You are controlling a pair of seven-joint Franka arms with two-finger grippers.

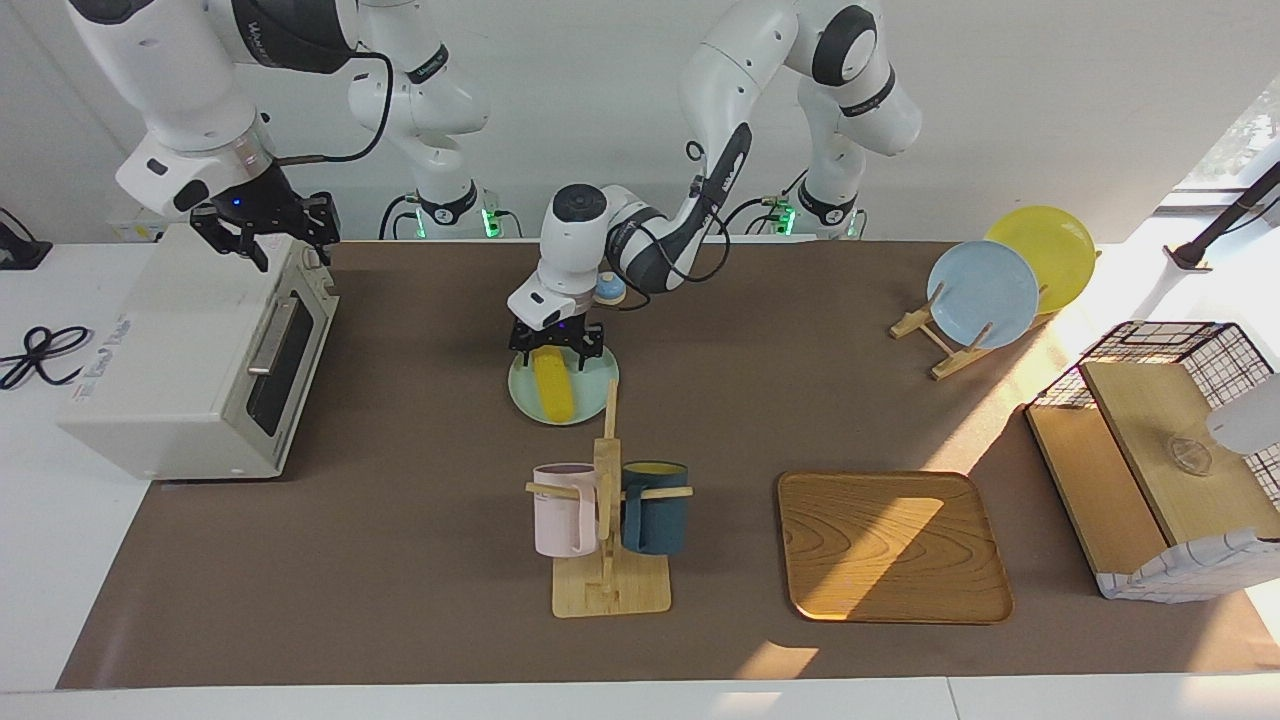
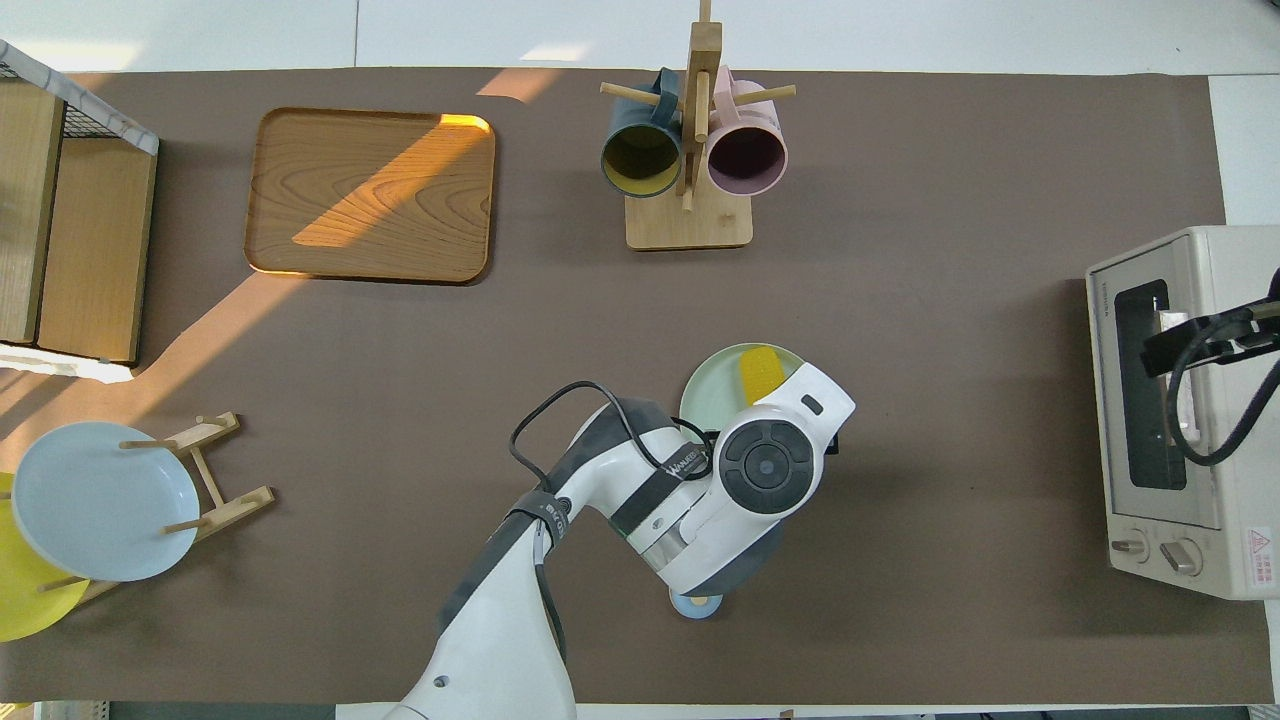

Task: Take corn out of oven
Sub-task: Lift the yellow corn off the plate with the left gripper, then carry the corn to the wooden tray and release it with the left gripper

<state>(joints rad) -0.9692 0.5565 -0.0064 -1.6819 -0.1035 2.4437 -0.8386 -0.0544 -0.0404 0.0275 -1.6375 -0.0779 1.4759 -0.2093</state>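
The yellow corn lies on a pale green plate in the middle of the table, outside the oven; it also shows in the overhead view on the plate. My left gripper is down at the corn's end nearer the robots; in the overhead view the wrist hides it. The off-white oven stands at the right arm's end of the table with its dark glass door shut. My right gripper hangs open and empty just over the oven's top front edge.
A wooden mug rack with a pink and a dark blue mug stands farther out than the plate. A wooden tray, a plate stand with a blue plate and yellow plate, and a wire basket fill the left arm's end.
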